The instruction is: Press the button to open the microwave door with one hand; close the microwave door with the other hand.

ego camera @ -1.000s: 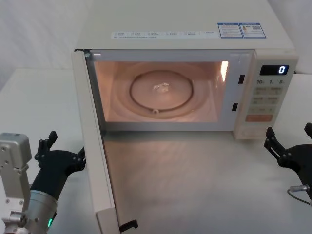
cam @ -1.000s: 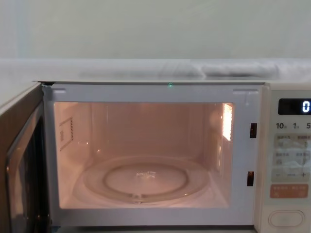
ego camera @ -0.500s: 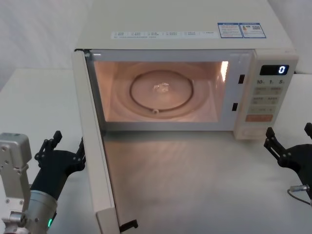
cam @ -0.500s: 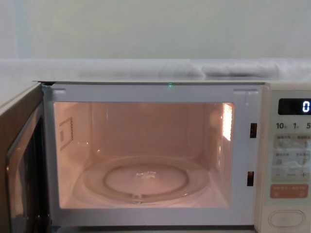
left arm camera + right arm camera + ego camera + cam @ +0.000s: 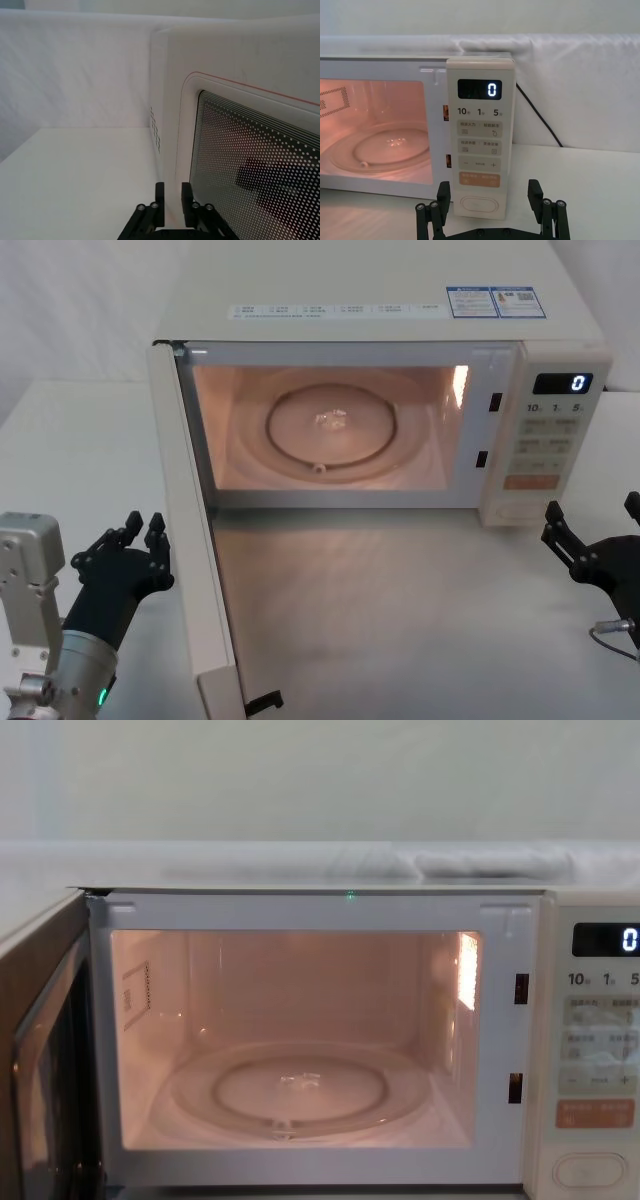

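The microwave door [image 5: 190, 540] stands swung wide open toward me on the left; its dotted window [image 5: 240, 150] faces my left hand, and the door's inner side [image 5: 40, 1070] shows at the left in the chest view. My left gripper [image 5: 143, 522] sits just left of the door's outer face, fingers [image 5: 159, 192] drawn nearly together with nothing between them. The wide cream button [image 5: 479, 204] sits at the bottom of the control panel [image 5: 525, 511]. My right gripper [image 5: 592, 508] hovers open just in front of that button [image 5: 590, 1170], not touching it.
The lit cavity holds a glass turntable [image 5: 330, 428]. The display [image 5: 480, 89] reads 0, with an orange key [image 5: 480, 179] above the button. A black cable [image 5: 540, 117] runs behind the microwave on the right. White table [image 5: 420, 620] stretches in front.
My left gripper's fingers have closed from wide apart to nearly together beside the door. The door, the right gripper and the microwave have not moved.
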{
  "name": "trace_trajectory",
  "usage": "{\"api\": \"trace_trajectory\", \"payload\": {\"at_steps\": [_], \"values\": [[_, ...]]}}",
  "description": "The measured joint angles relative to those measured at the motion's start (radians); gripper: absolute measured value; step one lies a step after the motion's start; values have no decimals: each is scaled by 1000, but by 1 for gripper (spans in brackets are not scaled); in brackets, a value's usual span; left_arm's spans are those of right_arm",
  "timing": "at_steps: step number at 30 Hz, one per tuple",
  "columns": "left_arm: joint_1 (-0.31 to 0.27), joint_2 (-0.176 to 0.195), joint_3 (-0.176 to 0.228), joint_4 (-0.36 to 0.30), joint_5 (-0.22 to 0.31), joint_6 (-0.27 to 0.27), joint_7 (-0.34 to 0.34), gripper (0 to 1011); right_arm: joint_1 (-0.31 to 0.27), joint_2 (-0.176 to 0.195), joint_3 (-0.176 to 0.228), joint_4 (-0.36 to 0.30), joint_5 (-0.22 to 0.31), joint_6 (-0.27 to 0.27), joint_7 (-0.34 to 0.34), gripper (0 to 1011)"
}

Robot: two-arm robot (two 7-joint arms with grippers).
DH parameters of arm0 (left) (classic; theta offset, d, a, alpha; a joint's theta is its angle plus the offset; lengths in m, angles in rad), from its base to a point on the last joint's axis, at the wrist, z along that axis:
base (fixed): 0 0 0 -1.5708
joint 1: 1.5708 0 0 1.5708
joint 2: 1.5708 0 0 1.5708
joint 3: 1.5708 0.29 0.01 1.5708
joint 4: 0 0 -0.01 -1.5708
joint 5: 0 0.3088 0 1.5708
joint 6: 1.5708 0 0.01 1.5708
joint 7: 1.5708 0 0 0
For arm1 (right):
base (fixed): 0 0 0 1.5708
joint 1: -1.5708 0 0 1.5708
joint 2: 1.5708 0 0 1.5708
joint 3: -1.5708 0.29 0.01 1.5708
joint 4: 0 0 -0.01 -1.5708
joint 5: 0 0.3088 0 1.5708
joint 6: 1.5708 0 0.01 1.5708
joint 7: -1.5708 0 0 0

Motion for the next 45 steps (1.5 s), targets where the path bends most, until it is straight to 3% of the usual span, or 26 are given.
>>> {"api": "trace_trajectory", "payload": {"at_steps": [8,21,28,34,37,45], "values": [[0,0,0,0,0,0,0,5,0,0,0,0,0,0,0,1002],[6,-7,-17,-16,16,20,-4,0,0,0,0,0,0,0,0,1002],[25,-20,-68,-92,21,74,-1,0,0,0,0,0,0,0,0,1002],[36,-25,-111,-196,-1,146,-13,0,0,0,0,0,0,0,0,1002],[41,-21,-141,-260,-15,203,-26,0,0,0,0,0,0,0,0,1002],[58,0,-221,-333,-67,294,-73,0,0,0,0,0,0,0,0,1002]]}}
